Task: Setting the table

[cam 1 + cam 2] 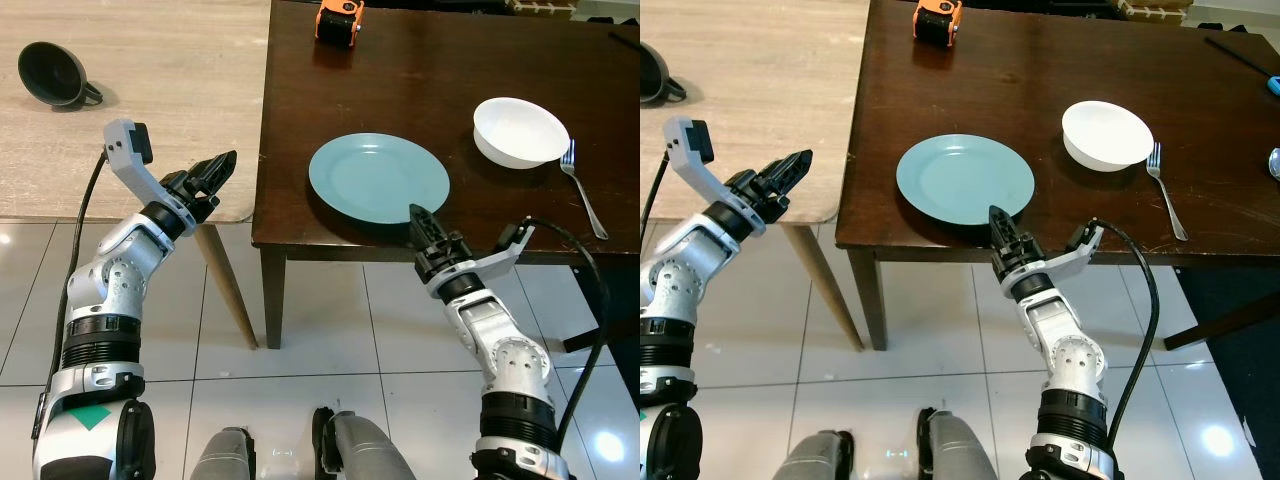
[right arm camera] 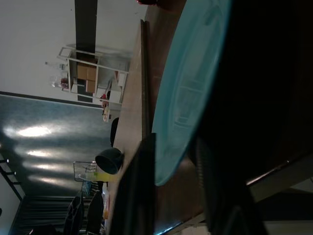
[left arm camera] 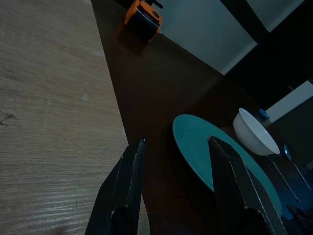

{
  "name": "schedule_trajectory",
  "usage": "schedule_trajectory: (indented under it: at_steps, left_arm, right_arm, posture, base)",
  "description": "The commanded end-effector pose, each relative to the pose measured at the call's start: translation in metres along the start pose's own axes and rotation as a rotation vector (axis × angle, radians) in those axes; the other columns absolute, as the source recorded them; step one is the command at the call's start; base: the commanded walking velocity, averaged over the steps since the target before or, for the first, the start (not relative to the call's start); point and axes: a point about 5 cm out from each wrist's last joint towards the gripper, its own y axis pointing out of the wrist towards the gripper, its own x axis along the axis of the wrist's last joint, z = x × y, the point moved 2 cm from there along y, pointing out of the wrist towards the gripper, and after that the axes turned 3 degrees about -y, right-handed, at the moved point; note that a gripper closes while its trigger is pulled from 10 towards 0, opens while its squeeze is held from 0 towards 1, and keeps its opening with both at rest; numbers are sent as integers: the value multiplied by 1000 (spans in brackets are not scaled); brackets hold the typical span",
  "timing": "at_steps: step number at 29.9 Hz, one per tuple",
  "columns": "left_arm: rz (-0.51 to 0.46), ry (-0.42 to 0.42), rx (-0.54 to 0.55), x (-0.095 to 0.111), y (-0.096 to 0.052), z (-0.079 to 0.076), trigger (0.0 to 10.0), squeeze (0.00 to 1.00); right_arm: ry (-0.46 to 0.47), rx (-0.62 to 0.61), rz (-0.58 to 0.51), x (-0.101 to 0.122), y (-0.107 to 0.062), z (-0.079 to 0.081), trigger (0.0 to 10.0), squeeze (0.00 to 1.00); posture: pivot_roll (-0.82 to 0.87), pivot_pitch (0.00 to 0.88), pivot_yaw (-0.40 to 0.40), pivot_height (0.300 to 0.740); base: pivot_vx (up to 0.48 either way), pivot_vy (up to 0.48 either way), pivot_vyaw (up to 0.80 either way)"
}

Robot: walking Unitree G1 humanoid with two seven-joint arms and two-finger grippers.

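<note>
The robot's own grey legs (image 1: 345, 440) stand lowest in the head views, on a floor of pale glossy tiles (image 1: 300, 330). Above them the right gripper (image 1: 419, 222) reaches up to the near edge of the dark brown wooden table (image 1: 450, 60); its two long black fingers (image 2: 142, 196) stand a narrow way apart, at the near rim of the round flat teal plate (image 1: 378, 177). From the right wrist, that rim sits in line with the gap between the fingers, though whether they touch it cannot be told.

The left gripper (image 1: 218, 170) is raised beside the table's left near corner, over the edge of the neighbouring light grained wooden table (image 1: 140, 80). Its fingers (image 3: 122, 191) are parted moderately and empty, pointing toward the plate, which lies just beyond and to their right.

Past the right fingertips, farther and to their right, sits a round white bowl (image 1: 520, 131), with a silver metal fork (image 1: 583, 190) just beside it on the right. Well beyond the plate is a small orange and black device (image 1: 339, 20). Far to the left of the left fingers, a black mug (image 1: 55, 75) lies tipped on the light table
</note>
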Motion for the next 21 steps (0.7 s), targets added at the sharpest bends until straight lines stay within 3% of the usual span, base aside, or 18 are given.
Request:
schedule_trajectory:
  at_steps: [1,21]
  left_arm:
    - [17,12,11,-2,-1,1,10000,0]
    - [21,48,8,-5,-2,0,10000,0]
  right_arm:
    - [-4,-24,-14,4,-2,-5,0,0]
    - [-27,-22,-32,8,-2,-8,0,0]
  posture:
    - [43,121,1,740]
    - [43,107,-2,740]
  base:
    - [0,0,0]
    - [0,0,0]
